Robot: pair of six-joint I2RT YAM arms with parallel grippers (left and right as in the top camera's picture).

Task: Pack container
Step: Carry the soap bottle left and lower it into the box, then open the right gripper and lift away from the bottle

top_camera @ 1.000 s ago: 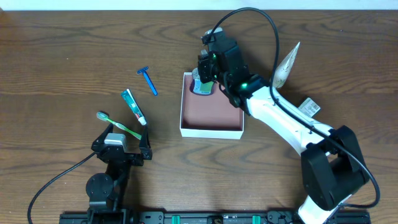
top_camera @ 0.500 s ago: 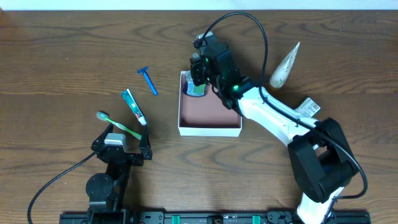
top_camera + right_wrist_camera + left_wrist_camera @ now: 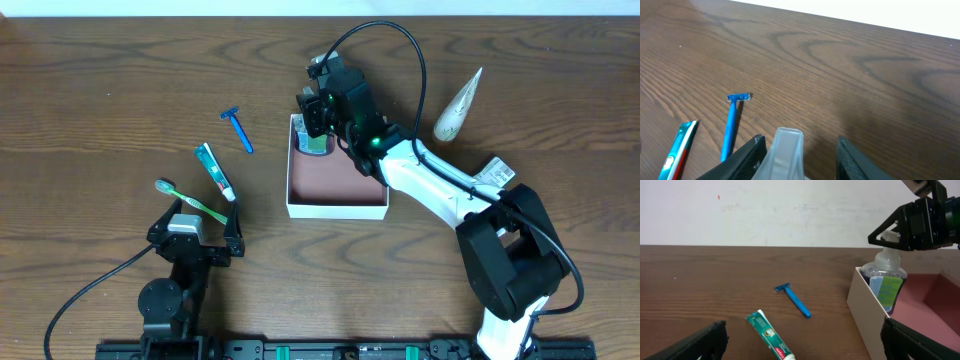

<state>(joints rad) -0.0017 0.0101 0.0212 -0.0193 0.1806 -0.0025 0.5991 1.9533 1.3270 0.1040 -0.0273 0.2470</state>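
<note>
Container, a square shallow box with thin white walls and a reddish-brown floor, sits on the dark wooden table just to the 3 o'clock side of the table's middle. A clear plastic bottle with a green and blue label stands upright in its 11 o'clock corner, close against the white wall. The rest of the floor is bare.

The right gripper hangs over that corner, one black finger on each side of the bottle's clear top. The jaws are parted wider than the top. In the right wrist view a gap of table shows between the top and the finger at 3 o'clock, while the other finger lies just beside it.

A blue plastic razor lies at 10 o'clock from the box. A green and white toothpaste tube lies at 9 o'clock, and a green toothbrush at 8 o'clock, just beyond the tube. A cream cone-shaped pouch lies at 2 o'clock, well apart from the box.

The left gripper rests near the table's 7 o'clock edge with its jaws spread wide and nothing between them. The toothbrush is just at its 12 o'clock side.
</note>
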